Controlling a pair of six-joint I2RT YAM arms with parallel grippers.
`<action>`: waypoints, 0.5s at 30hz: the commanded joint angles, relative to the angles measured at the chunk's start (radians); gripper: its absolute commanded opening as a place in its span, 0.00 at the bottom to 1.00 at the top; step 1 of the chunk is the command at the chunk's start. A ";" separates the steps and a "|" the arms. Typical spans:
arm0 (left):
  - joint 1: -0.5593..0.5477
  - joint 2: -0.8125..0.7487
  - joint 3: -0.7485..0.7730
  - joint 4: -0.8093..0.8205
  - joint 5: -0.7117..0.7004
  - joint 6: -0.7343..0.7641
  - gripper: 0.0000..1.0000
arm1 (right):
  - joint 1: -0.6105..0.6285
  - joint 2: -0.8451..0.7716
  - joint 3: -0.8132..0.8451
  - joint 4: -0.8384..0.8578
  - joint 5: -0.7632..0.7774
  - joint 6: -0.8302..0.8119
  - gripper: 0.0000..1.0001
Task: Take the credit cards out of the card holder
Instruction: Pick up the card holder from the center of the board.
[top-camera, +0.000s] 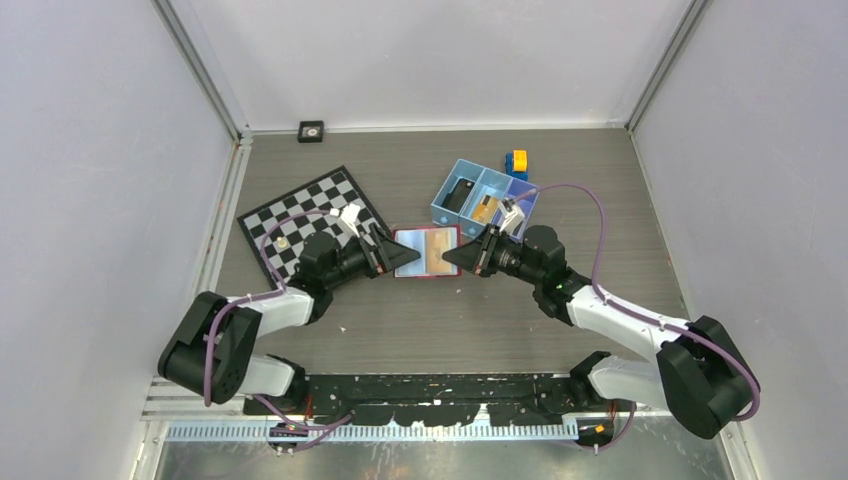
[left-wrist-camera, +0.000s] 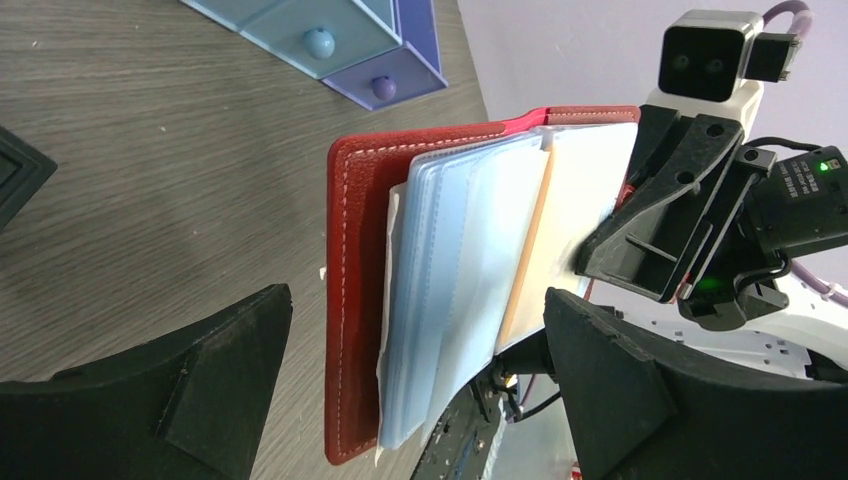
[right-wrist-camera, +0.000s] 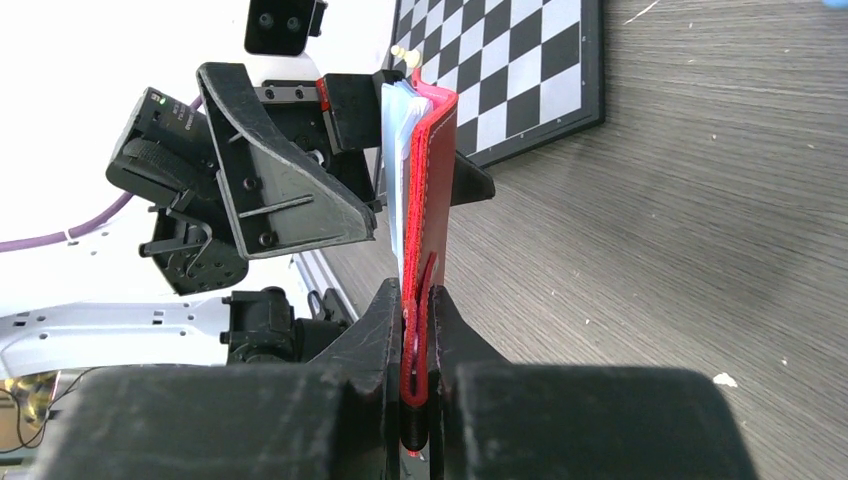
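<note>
The card holder (top-camera: 427, 252), a small red wallet, is held open above the table between both arms. My right gripper (right-wrist-camera: 418, 345) is shut on its red cover edge and snap tab, with the wallet (right-wrist-camera: 432, 190) standing on edge. My left gripper (left-wrist-camera: 415, 375) is open, its fingers (left-wrist-camera: 205, 385) wide on either side of the wallet (left-wrist-camera: 355, 300), touching nothing. Pale blue sleeves (left-wrist-camera: 455, 270) fan out from the cover. An orange-gold credit card edge (left-wrist-camera: 523, 262) shows behind them. From above, the left gripper (top-camera: 408, 257) and right gripper (top-camera: 450, 257) face each other.
A blue three-compartment tray (top-camera: 446, 188) stands behind the wallet, with an orange card (top-camera: 485, 209) and a dark item (top-camera: 460, 193) in it. A chessboard (top-camera: 312, 218) lies at the left. A yellow and blue block (top-camera: 516, 162) and a small black square (top-camera: 311, 130) sit at the back.
</note>
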 joint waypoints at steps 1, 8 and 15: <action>-0.003 -0.036 -0.010 0.101 -0.025 0.006 1.00 | -0.002 0.013 0.014 0.113 -0.047 0.016 0.01; -0.003 -0.369 0.012 -0.327 -0.216 0.189 1.00 | -0.003 -0.014 0.006 0.105 -0.030 0.001 0.00; 0.003 -0.529 -0.174 -0.111 -0.502 0.021 1.00 | -0.003 -0.007 0.068 -0.005 0.047 -0.041 0.01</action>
